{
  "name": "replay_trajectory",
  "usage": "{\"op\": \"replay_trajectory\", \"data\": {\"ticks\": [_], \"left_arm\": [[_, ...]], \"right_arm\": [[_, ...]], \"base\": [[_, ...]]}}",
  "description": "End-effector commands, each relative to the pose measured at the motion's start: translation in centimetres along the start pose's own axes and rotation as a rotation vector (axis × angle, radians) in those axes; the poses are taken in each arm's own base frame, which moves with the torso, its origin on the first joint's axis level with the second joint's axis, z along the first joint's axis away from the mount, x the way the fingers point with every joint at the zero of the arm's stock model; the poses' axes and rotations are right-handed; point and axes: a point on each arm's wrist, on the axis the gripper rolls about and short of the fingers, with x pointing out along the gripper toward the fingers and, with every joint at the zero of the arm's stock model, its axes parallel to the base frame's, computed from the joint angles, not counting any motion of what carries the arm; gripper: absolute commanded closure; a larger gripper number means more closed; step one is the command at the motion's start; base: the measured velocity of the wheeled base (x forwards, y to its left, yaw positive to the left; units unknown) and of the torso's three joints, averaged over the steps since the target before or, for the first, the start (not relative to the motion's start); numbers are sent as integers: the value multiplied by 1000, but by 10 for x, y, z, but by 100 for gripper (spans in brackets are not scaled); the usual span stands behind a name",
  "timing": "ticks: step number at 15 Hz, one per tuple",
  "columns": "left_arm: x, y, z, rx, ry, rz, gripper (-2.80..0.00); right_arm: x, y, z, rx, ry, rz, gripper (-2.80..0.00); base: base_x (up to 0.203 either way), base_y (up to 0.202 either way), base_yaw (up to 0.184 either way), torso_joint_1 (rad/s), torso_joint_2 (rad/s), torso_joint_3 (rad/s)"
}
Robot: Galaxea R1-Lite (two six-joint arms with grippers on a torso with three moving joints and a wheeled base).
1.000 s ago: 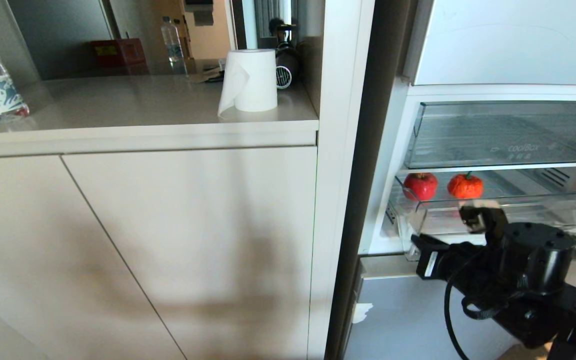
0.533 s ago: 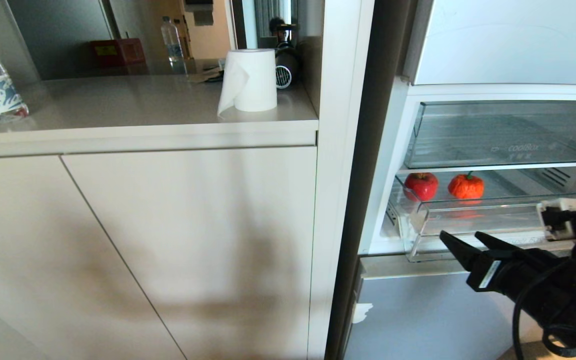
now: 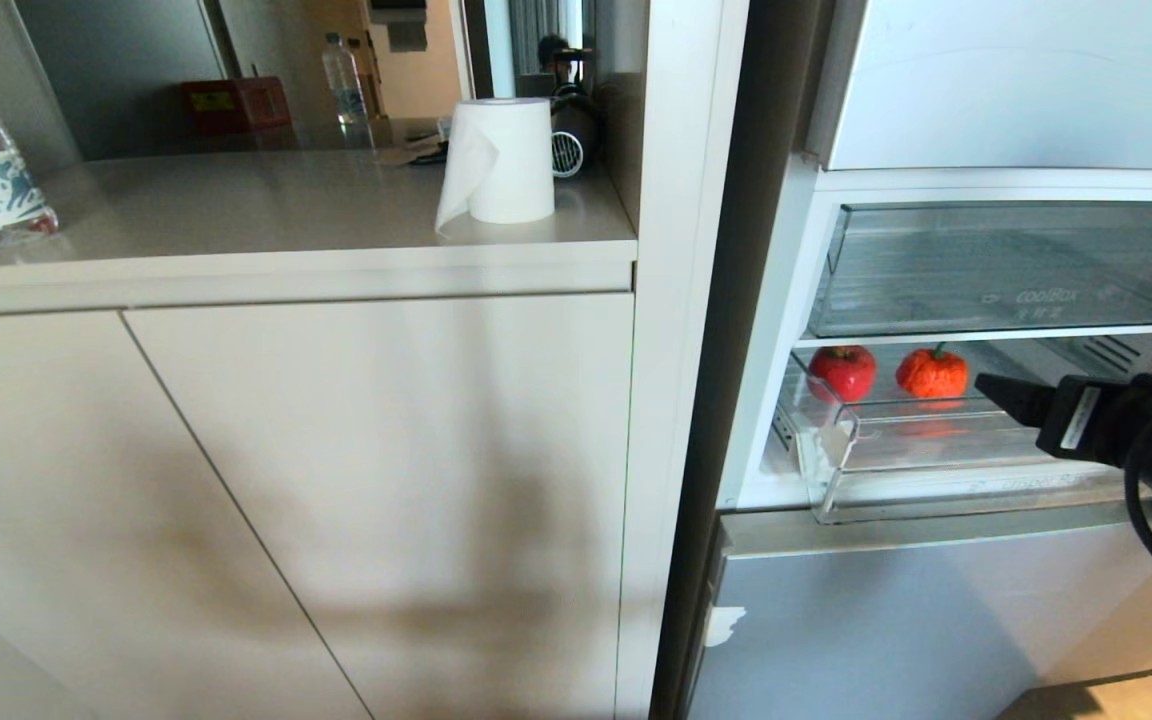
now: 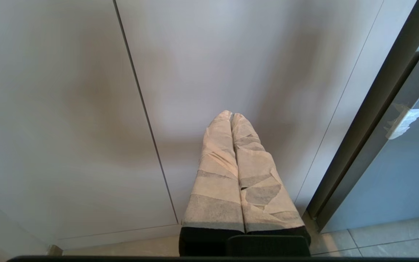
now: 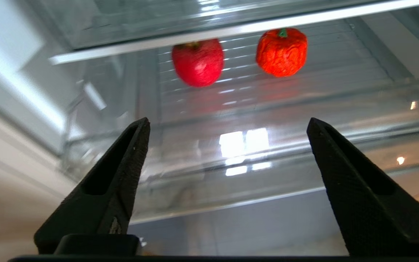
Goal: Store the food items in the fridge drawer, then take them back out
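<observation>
Head view shows the right end effector (image 3: 996, 392) level with the drawer (image 3: 936, 480), which is pulled out below the coolBox bin (image 3: 1016, 270). Its tips point toward two red fruits at the drawer's back: an apple (image 3: 842, 371) on the left and a wrinkled orange-red fruit (image 3: 932, 373) just beside it, apart from each other. From the right wrist, the fingers (image 5: 122, 163) stand wide apart with nothing between them, and both fruits lie well ahead beyond the drawer's clear front lip.

The step in hand looks like reaching in to take a fruit out. To do it well, I judge the arm should go in above the lip and under the shelf rail, then center one fruit between the fingers before closing. The fruits sit close together, so a finger could nudge the neighbour; coming in from the outer side of the chosen fruit would help. They are round and glossy and may roll on the ribbed floor.

The left end effector (image 4: 231, 118) hangs closed and empty by the cabinet doors (image 4: 86, 109).
</observation>
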Motion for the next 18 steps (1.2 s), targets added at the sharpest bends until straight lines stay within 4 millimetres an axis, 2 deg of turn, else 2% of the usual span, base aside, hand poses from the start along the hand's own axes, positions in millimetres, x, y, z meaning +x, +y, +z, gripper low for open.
{"op": "replay_trajectory", "data": {"ticks": [1, 4, 7, 13, 15, 18], "left_arm": [[0, 0, 0, 0, 2, 0, 0], [0, 0, 0, 0, 2, 0, 0], [0, 0, 0, 0, 2, 0, 0], [0, 0, 0, 0, 1, 0, 0], [0, 0, 0, 0, 2, 0, 0], [0, 0, 0, 0, 2, 0, 0]], "right_arm": [[41, -3, -2, -15, 56, -40, -280], [89, -3, -5, -65, 98, -45, -280], [118, -9, -2, -117, 112, -36, -280], [98, -17, 3, -143, 314, -47, -280], [78, -20, 16, -138, 355, -39, -280], [35, -27, 38, -120, 404, -15, -280]], "base": [[0, 0, 0, 0, 0, 0], [0, 0, 0, 0, 0, 0], [0, 0, 0, 0, 0, 0], [0, 0, 0, 0, 0, 0], [0, 0, 0, 0, 0, 0], [0, 0, 0, 0, 0, 0]]}}
